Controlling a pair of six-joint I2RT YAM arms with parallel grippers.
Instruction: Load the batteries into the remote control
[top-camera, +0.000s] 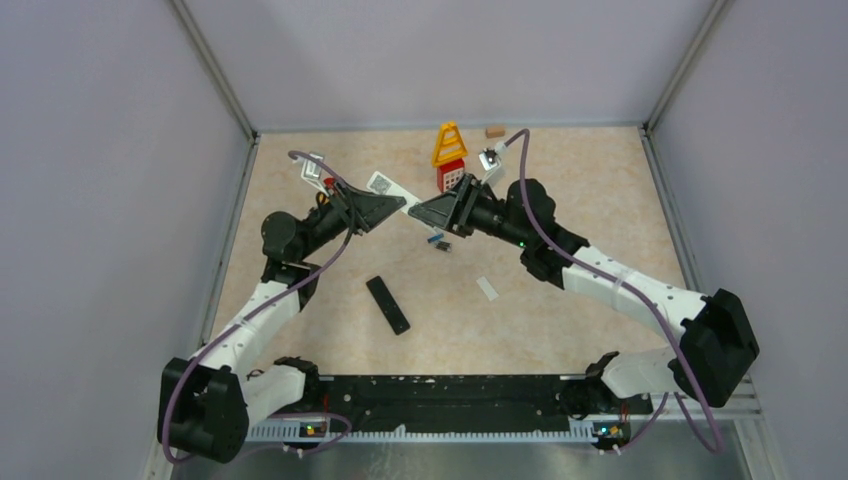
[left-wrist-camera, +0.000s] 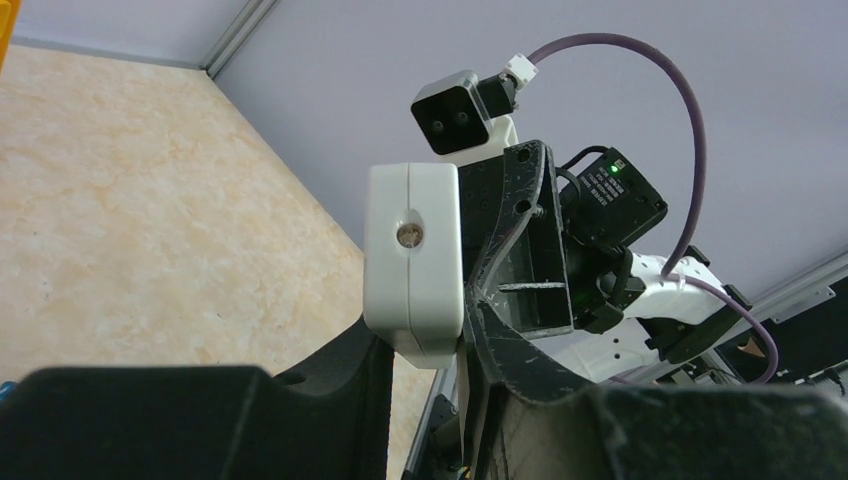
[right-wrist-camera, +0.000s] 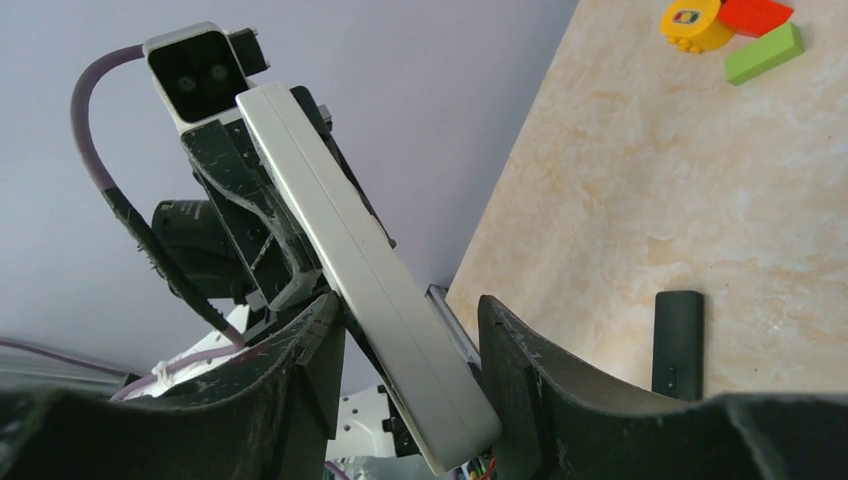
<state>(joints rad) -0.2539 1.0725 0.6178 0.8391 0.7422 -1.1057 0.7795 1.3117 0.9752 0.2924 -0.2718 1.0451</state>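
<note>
A white remote control is held up in the air between both grippers at mid-table. My left gripper is shut on its broad faces. In the left wrist view its end face stands between my fingers. My right gripper faces the left one. In the right wrist view the remote leans slantwise across the open gap of my right gripper. The batteries, tiny cylinders with one in a blue wrap, lie on the table just under the right gripper.
A black remote lies flat nearer the arm bases and shows in the right wrist view. A small white strip lies to its right. A yellow cone, a red block and a brown block stand at the back.
</note>
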